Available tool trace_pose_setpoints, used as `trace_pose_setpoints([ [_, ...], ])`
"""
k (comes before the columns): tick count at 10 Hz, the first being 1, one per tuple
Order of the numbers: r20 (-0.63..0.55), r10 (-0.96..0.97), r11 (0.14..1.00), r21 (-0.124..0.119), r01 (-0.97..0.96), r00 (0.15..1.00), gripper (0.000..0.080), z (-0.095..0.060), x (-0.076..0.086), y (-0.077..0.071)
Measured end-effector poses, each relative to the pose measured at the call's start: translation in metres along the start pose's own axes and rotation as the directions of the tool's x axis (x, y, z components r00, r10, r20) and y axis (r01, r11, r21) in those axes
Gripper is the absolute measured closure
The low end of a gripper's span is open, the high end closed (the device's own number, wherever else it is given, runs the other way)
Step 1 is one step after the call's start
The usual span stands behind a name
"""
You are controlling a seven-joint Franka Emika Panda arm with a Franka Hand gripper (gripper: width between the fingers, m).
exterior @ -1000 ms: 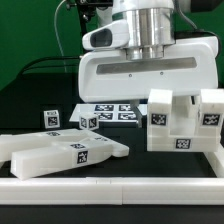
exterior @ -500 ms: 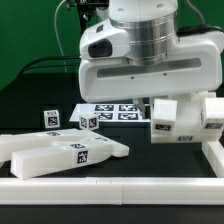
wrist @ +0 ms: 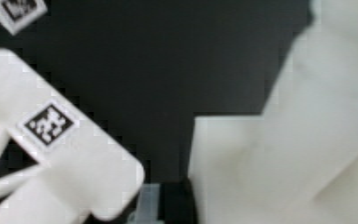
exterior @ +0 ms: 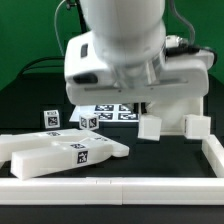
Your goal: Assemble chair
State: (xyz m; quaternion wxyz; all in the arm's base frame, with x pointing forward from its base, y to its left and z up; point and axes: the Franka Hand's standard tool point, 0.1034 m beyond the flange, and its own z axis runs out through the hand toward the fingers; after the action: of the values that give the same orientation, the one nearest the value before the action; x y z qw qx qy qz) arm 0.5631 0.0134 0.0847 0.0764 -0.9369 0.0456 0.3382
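Where the claw (exterior: 172, 100) hangs, the chair (exterior: 150, 125) hangs in its grip, half hidden; claw's opening cannot be told.

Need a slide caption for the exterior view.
Panda gripper holding up the blocky chair assembly, tagged legs lying loose at the exterior view's left.

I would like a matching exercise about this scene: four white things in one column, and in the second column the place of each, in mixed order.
Things:
1. tapered legs
2. small tagged blocks
3. marker board
4. blocky structure

Places:
A. flat at the back, partly covered
B. at the exterior view's right, mostly hidden, two lower ends showing
C. lying at the exterior view's left, near the front
D. standing between the legs and the marker board

Pairs: 1-C, 2-D, 3-A, 4-B.
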Motion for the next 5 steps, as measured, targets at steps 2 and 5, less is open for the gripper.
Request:
trace_pose_setpoints([
  [2, 0.034, -0.02, 0.999, -0.049, 0.022, 0.999, 0.0769, -0.004, 0.009, 0.004],
  [5, 0.056, -0.106, 0.989, -0.099, 0.111, 0.993, 0.0769, -0.008, 0.02, 0.0],
])
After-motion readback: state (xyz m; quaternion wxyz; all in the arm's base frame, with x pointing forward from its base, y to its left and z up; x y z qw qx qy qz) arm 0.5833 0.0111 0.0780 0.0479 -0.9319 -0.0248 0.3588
